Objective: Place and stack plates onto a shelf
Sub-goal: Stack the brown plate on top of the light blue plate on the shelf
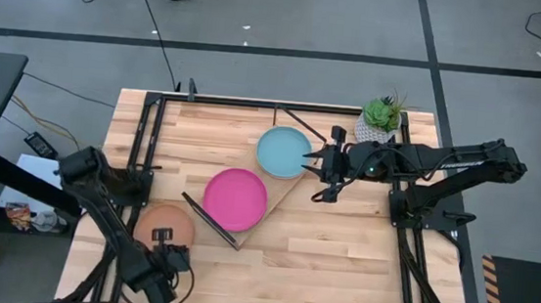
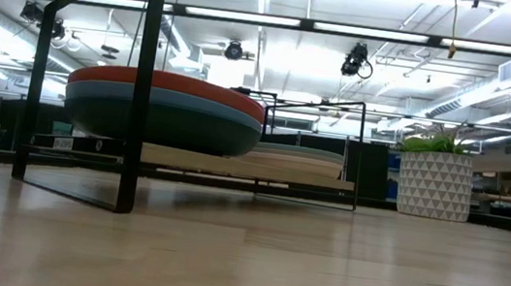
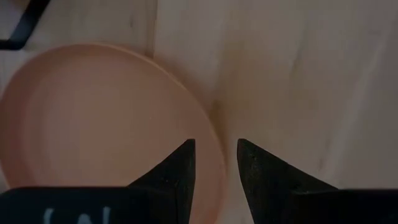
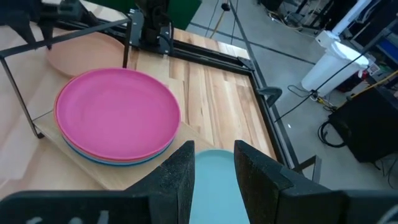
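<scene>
A tan plate point(image 1: 164, 225) lies flat on the table near its near-left corner. My left gripper point(image 3: 216, 152) hangs above the plate's near rim point(image 3: 219, 134), open, one finger over the plate and one outside it. The shelf point(image 1: 279, 184) lies slantwise mid-table. Its near end carries a stack topped by a pink plate point(image 1: 235, 198), with orange, blue and dark teal plates point(image 2: 175, 119) below. The far end has a light teal plate point(image 1: 280, 151) on pale plates point(image 2: 298, 158). My right gripper point(image 1: 314, 161) is open over the light teal plate's right side point(image 4: 214, 183).
A potted plant point(image 1: 381, 117) stands at the far edge, right behind my right arm. Black wire frames point(image 1: 210, 220) rise at the shelf's ends. Bare tabletop point(image 1: 341, 246) lies to the near right of the shelf.
</scene>
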